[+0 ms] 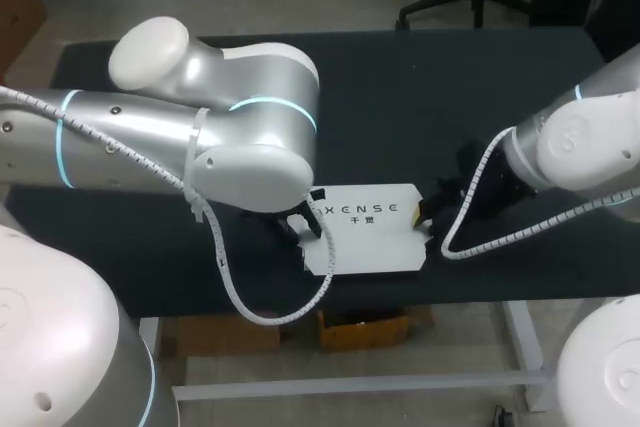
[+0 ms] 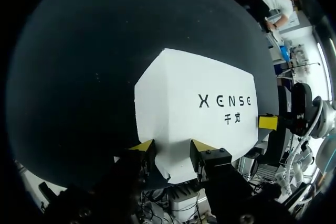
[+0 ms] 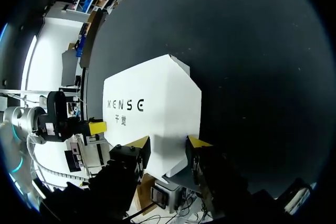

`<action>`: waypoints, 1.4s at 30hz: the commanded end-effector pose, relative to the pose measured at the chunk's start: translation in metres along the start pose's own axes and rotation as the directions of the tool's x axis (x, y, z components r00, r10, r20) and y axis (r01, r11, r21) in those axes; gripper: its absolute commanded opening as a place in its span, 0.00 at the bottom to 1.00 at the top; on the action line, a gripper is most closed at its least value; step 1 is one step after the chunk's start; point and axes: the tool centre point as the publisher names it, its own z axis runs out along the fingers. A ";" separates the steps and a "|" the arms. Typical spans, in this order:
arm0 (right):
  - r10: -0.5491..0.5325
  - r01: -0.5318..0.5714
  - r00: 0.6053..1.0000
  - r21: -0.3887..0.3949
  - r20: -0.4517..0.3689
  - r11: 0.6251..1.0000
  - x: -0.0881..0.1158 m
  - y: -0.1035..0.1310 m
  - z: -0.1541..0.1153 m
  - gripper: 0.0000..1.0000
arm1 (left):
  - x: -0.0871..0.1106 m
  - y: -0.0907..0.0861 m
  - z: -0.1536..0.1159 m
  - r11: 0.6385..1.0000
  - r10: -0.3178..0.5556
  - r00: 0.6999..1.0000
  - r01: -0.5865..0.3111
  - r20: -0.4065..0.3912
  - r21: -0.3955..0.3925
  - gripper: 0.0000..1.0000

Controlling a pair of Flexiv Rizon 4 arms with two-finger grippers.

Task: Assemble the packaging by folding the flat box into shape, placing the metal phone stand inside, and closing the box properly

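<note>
Now white box (image 1: 365, 237) between left pincer (image 2: 172, 148) and right pincer (image 3: 168, 143), each tight around one end.

box (image 1: 365, 242) smooth matt white card; table (image 1: 400, 97) matt black; left arm (image 1: 240, 127) glossy.

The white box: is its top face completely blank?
No, the white box has dark lettering printed across its top face, as the head view shows plainly.

A robotics lab: robot arms (image 1: 150, 127) flank a black table (image 1: 420, 87).
</note>
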 end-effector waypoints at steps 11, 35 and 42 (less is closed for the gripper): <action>-0.024 0.023 0.999 -0.013 -0.035 1.000 0.000 0.001 0.004 0.40 | 0.000 -0.004 0.006 1.000 -0.005 0.999 0.003 -0.048 -0.022 0.44; -0.034 0.031 0.994 -0.026 -0.107 0.999 -0.001 0.004 0.008 0.40 | 0.004 -0.007 0.012 0.999 -0.024 0.991 0.017 -0.134 -0.052 0.44; -0.029 0.025 0.991 -0.030 -0.129 0.999 0.001 0.007 0.008 0.41 | 0.003 -0.009 0.012 0.997 -0.033 0.987 0.022 -0.160 -0.070 0.46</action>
